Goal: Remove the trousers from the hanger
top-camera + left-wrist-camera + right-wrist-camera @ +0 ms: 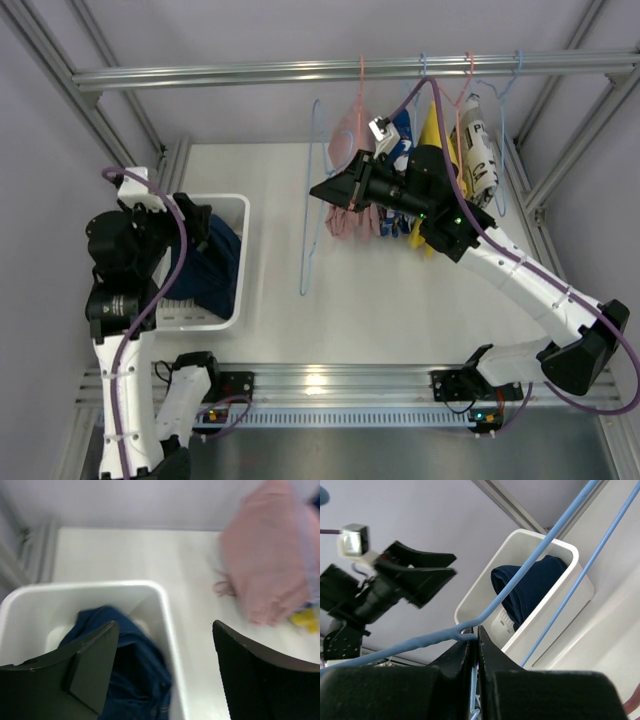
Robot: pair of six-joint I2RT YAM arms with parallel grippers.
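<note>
done | navy trousers (215,268) in bin (241,215) below left end effector (165,630), jaws apart | right end effector (476,632) clamped on bare blue hanger (435,639) | pink trousers (350,218) just beyond it, on pink hanger (362,78)

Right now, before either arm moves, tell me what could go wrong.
1. The right gripper is shut on the blue hanger; pulling might swing its wire into the pink trousers beside it.
2. The pink trousers hang close beside the patterned blue garment and yellow garment; a grasp might catch those too.
3. The navy trousers are heaped up to the bin rim; the open left gripper above might snag them.
</note>
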